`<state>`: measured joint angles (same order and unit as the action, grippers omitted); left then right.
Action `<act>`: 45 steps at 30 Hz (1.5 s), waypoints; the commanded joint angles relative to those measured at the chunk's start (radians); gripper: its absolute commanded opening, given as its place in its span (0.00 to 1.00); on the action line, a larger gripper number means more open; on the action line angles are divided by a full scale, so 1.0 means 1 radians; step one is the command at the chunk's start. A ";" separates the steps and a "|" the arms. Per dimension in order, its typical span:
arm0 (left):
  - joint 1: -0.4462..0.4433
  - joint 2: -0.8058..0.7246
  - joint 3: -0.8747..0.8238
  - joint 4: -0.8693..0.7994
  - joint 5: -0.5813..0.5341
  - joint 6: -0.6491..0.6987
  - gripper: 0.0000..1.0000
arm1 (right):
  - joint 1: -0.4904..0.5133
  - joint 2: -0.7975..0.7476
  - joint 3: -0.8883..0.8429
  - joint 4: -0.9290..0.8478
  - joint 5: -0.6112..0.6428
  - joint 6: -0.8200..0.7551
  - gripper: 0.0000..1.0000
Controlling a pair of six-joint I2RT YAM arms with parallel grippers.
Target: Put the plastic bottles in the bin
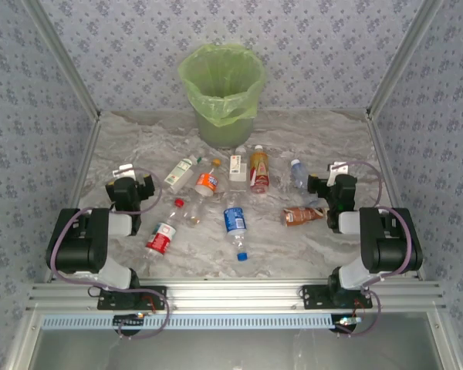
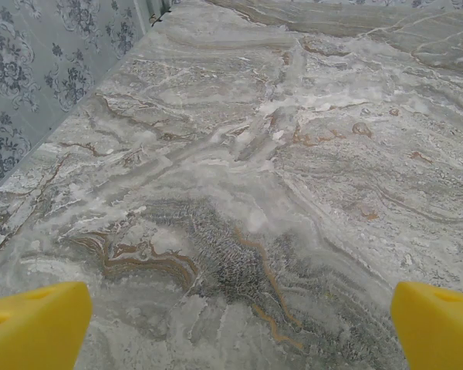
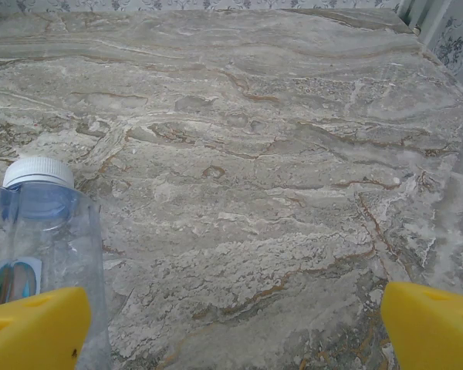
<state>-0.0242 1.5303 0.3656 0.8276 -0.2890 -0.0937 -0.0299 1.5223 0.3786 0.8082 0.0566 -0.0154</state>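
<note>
– Marbled table (image 1: pixel 139 139), wallpapered walls (image 1: pixel 31 92). What is the left end effector (image 2: pixel 239 327) doing?
– Its yellow fingers (image 2: pixel 31 327) are spread wide over bare table, gripping nothing.
– And the plastic bottles (image 1: pixel 207 183)?
– All lying on the table between the arms: a red-labelled bottle (image 1: pixel 160 237) nearest the left arm, a blue-labelled bottle (image 1: pixel 235 222) in the middle, a crushed brown bottle (image 1: pixel 301 216) toward the right. The bin (image 1: pixel 222 92) stands behind them, far centre.
– And the right end effector (image 3: pixel 235 327)?
– Spread just as wide, empty. A clear white-capped bottle (image 3: pixel 42 231) lies just beside its left finger; whether they touch, I cannot tell.
</note>
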 commanded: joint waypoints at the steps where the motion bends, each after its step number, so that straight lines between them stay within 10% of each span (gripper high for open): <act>1: 0.002 -0.001 0.019 0.033 -0.013 0.013 0.99 | 0.005 -0.003 0.010 0.000 0.021 0.005 0.99; 32: 0.003 -0.002 0.019 0.036 -0.005 0.018 0.99 | 0.004 -0.005 0.008 0.003 0.019 0.005 0.99; 45: 0.002 -0.126 0.117 -0.232 0.023 0.031 0.99 | 0.002 -0.140 0.069 -0.203 0.020 0.006 0.99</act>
<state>-0.0242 1.4593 0.4500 0.6735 -0.2737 -0.0742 -0.0292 1.4281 0.4107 0.6865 0.0711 -0.0120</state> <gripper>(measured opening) 0.993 0.988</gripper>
